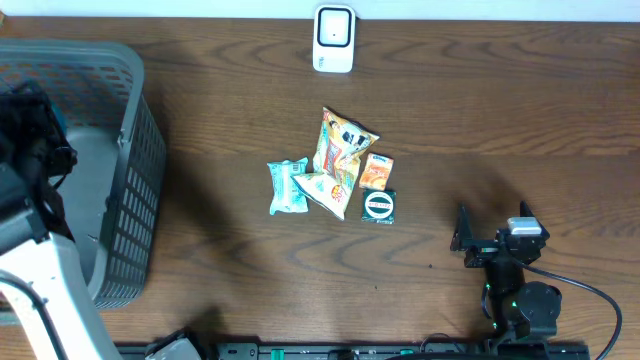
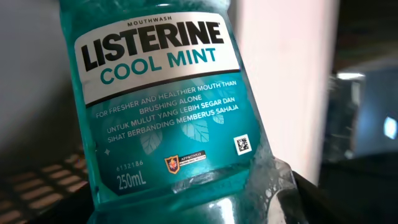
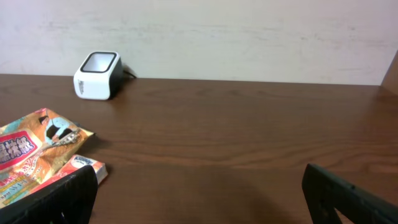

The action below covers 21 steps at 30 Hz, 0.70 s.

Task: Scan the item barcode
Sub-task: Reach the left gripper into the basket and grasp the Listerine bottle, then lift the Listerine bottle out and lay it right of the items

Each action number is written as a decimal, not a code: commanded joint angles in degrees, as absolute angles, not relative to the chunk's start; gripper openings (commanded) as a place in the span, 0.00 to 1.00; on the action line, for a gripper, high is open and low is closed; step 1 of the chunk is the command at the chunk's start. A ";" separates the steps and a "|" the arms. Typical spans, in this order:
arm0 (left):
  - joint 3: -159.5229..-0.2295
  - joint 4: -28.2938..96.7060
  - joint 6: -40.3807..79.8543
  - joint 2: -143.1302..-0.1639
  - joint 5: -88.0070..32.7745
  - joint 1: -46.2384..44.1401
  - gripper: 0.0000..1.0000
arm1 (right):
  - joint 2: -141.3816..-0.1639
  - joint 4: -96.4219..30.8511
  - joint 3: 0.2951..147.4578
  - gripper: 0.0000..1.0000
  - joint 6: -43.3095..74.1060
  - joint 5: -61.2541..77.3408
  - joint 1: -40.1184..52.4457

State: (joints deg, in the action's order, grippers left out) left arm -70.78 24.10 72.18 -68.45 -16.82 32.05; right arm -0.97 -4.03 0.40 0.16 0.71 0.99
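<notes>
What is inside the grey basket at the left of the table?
The basket shows its grey floor, with the left arm over it. The arm covers the rest; the left wrist view shows a mouthwash bottle near basket slats.

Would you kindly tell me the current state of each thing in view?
Teal plastic mouthwash bottle: tilted, foamy inside, held.
Left gripper: shut on the bottle, above the grey plastic basket.
Right gripper: open, empty.
White box-shaped barcode scanner: upright, nothing before it.
Colourful foil snack packets: heaped, lying flat.
</notes>
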 commanded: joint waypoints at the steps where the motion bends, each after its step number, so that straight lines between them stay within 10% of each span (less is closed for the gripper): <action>1: -71.92 20.91 71.64 -64.90 -22.11 31.38 0.53 | -0.78 -4.25 0.32 0.99 -0.51 1.19 1.50; 21: -71.92 14.66 71.57 -68.31 -14.66 -5.56 0.53 | -0.78 -4.25 0.32 0.99 -0.49 1.19 1.50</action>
